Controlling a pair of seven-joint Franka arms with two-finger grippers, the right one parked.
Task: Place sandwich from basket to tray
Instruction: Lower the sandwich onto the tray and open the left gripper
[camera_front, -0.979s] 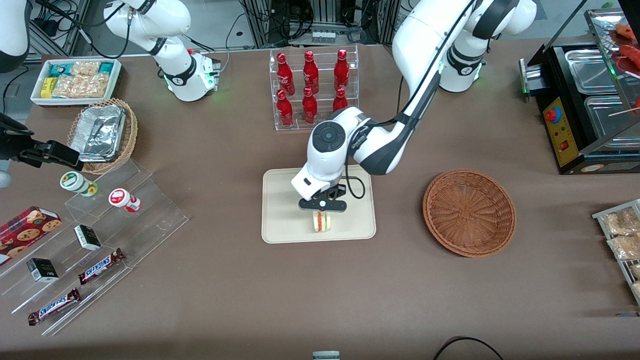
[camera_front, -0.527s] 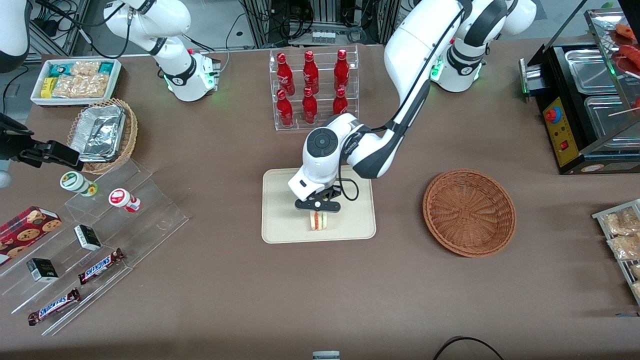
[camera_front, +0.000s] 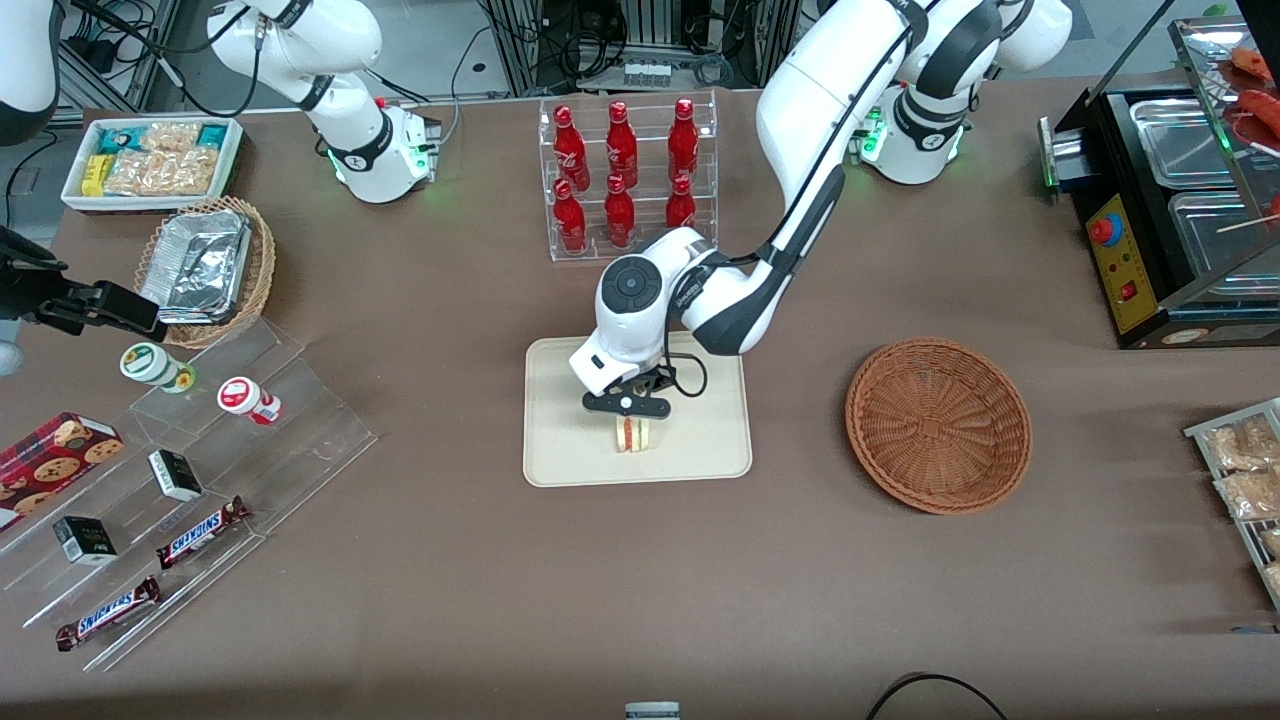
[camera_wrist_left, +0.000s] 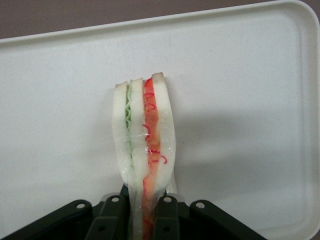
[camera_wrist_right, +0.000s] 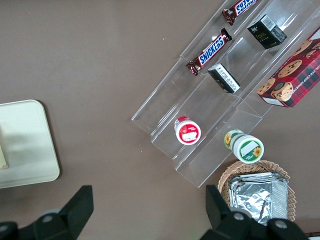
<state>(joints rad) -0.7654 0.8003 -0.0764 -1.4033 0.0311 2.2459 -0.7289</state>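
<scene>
The sandwich, a pale bread wedge with a red and green stripe, stands on its edge over the middle of the cream tray. My gripper is shut on the sandwich, one black finger pressed against each bread face. Whether the sandwich touches the tray floor I cannot tell; its shadow lies close beside it. The reddish-brown basket sits on the table toward the working arm's end, with nothing in it. The right wrist view shows two corners of the tray.
A clear rack of red bottles stands farther from the front camera than the tray. Toward the parked arm's end are a stepped acrylic display with snacks, a tan basket of foil containers and a white snack box. A black food warmer stands at the working arm's end.
The gripper has lowered the sandwich a short way toward the tray. Its hold on the sandwich is unchanged.
</scene>
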